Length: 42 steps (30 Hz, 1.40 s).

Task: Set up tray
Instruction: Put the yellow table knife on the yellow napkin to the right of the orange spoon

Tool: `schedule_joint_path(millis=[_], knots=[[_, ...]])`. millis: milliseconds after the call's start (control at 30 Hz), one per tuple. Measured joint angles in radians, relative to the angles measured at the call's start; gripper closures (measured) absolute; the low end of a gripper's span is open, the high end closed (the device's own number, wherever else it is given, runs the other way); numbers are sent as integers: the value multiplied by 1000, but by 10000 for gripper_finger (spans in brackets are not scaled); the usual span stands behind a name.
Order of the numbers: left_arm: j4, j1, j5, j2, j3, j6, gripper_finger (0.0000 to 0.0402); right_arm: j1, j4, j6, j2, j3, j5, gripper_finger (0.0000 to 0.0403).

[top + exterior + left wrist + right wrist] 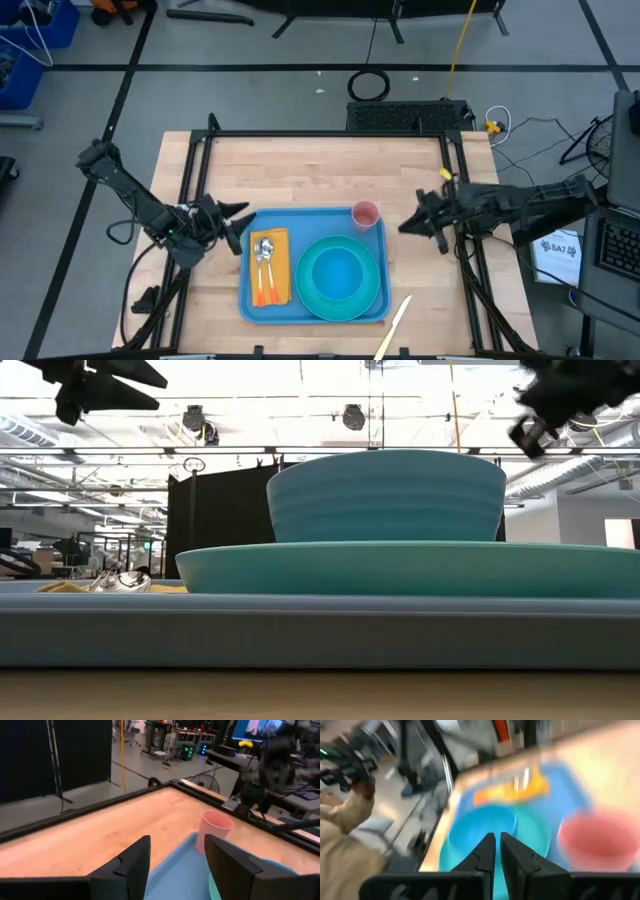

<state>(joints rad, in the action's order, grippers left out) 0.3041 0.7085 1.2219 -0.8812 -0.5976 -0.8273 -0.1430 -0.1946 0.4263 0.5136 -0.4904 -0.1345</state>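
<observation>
Seen from above, the tray [375,262] lies in the lower middle of the frame, its long axis running left to right across the wooden table [310,175] and its short sides facing the two arms. On it a turquoise plate [302,278] carries a matching bowl [336,273]; an orange napkin [278,265] with spoons [264,250] on it lies along the tray's left end, and a pink cup [365,213] stands in the upper right corner. The left gripper [240,217] sits just beside the tray's upper left corner, fingers spread apart and holding nothing. The right gripper [408,225] hovers near the tray's right end, close to the cup. A knife lies off the tray at lower right.

Level with the tabletop, the tray's rim [300,625] spans the whole width of the frame, with plate [420,568] and bowl [385,495] stacked above it. Both arms hang in the upper corners.

Past the left wrist's fingers [135,862], parted and empty, the cup [214,831] stands right of centre on the tray's blue floor [175,877].

Past the right wrist's fingers [482,850], drawn nearly together with nothing between them, the cup [595,842] sits at right, the bowl [477,827] in the middle, the napkin [512,790] above.
</observation>
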Motion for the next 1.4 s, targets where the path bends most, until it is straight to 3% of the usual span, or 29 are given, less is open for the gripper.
schedule_joint_path(millis=[200, 367, 567, 867, 1033, 1400], knots=[[25, -32, -9, 55, 0, 82, 211, -215, -86, 241, 233, 0, 16, 393], [84, -51, 0, 93, 0, 89, 210, -427, 36, 382, 431, -40, 165, 402], [120, -55, 20, 140, 0, 115, 211, -600, 64, 626, 672, -129, 243, 403], [115, -55, 2, 158, 0, 168, 210, -673, 95, 822, 918, -211, 211, 403], [115, -55, -12, 158, 0, 170, 210, -684, 181, 846, 973, -219, 210, 403], [120, -55, -26, 158, 0, 179, 210, -684, 161, 903, 1016, -219, 161, 403]])
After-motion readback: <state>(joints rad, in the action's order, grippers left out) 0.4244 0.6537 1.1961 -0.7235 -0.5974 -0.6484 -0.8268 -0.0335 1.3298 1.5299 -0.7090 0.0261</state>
